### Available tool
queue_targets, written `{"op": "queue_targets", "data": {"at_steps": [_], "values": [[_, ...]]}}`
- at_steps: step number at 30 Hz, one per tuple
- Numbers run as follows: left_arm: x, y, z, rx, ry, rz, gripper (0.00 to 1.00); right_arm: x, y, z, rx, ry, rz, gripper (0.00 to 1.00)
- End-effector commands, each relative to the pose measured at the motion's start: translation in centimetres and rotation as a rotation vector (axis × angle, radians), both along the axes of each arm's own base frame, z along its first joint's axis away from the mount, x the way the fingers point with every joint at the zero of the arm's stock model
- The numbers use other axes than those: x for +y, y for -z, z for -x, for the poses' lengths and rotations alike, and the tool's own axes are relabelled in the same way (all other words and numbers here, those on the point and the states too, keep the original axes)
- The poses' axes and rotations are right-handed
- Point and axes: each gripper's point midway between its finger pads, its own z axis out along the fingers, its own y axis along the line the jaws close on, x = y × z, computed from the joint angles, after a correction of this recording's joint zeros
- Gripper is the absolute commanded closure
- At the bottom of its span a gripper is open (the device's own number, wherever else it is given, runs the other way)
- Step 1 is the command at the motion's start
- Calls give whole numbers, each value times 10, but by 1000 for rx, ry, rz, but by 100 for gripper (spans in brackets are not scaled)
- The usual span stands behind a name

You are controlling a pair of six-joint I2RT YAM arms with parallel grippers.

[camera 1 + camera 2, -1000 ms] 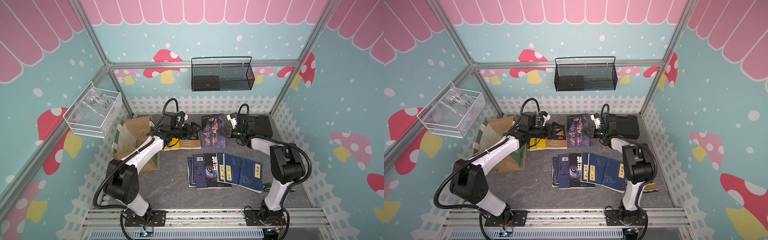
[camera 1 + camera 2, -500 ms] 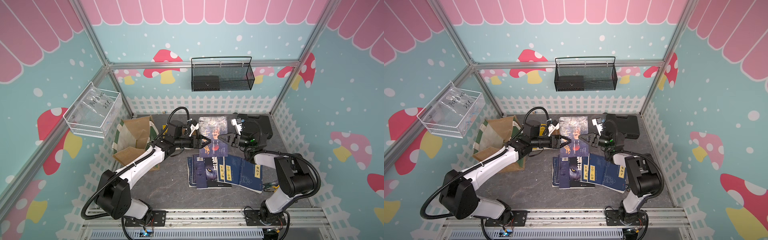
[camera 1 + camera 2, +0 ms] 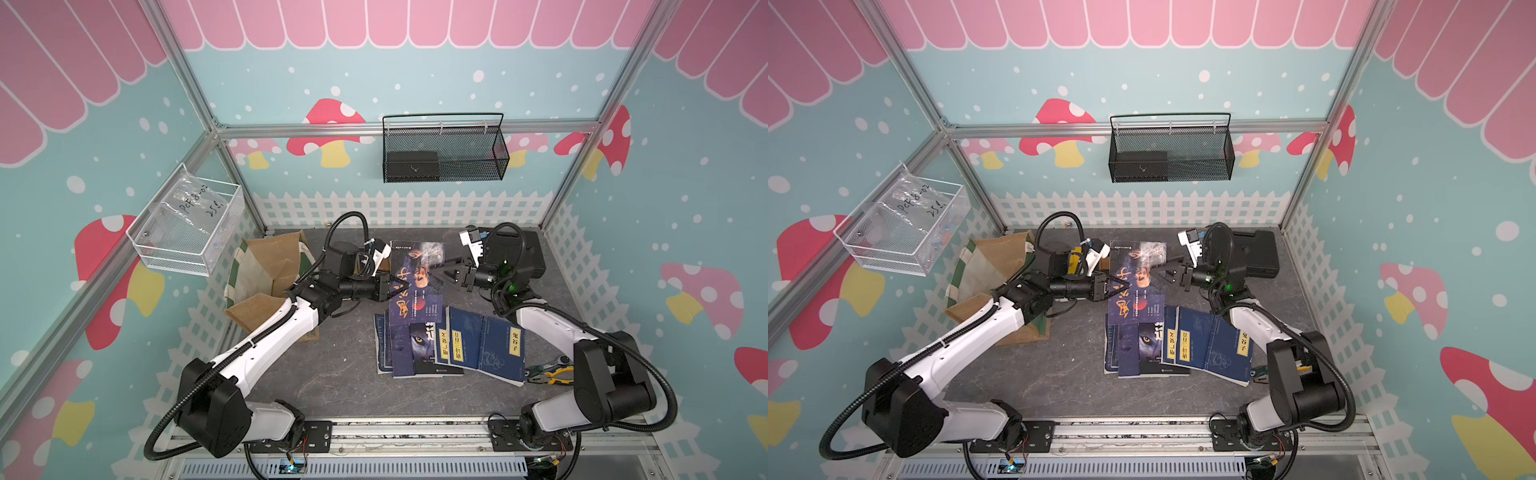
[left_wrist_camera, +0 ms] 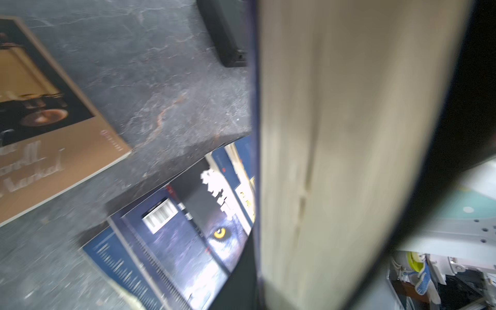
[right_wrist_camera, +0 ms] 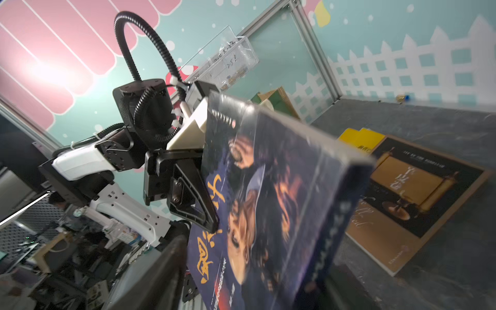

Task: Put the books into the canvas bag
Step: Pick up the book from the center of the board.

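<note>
Evidently the task is at an early stage. In both top views one navy paperback (image 3: pixel 417 286) is held in the air between the arms, near the table's middle. The left gripper (image 3: pixel 392 289) is clamped on its left edge, and the right gripper (image 3: pixel 442 272) sits at the opposite edge with its jaws apparently parted. The canvas bag (image 3: pixel 266 270) stands open at the table's left rear. No book is visible inside it, though the left arm hides part of the mouth. A fan of navy books (image 3: pixel 486 345) and the wolf-eye book (image 3: pixel 417 340) lie flat below the raised one. The left wrist view is blurred but shows the held book's page edge (image 4: pixel 335 161) close to the lens, with the brown book (image 4: pixel 40 147) flat on the table behind it. The right wrist view confirms the left gripper's (image 5: pixel 214 225) pinch on the cover and shows the yellow books (image 5: pixel 359 138) beside the brown one. In my judgement every book has yet to be bagged. The table (image 3: pixel 332 374) is dark grey stone-patterned sheet inside a mushroom-print enclosure. A black mesh basket (image 3: pixel 444 153) and a white wire basket (image 3: pixel 187 232) hang on the walls.
</note>
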Motion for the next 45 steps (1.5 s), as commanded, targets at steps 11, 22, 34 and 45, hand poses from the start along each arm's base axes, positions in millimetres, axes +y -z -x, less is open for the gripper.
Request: {"op": "queue_targets", "data": {"at_steps": [11, 22, 34, 45], "values": [[26, -11, 68, -66, 323, -163, 100, 1, 21, 0, -128, 38, 378, 0], [25, -7, 76, -80, 404, -160, 100, 48, 14, 66, -212, -216, 412, 4], [48, -4, 39, -70, 198, -264, 70, 59, -9, 70, -248, -203, 428, 100], [151, -29, -27, -29, -425, -581, 10, 28, -46, 24, -231, 98, 459, 100]]}}
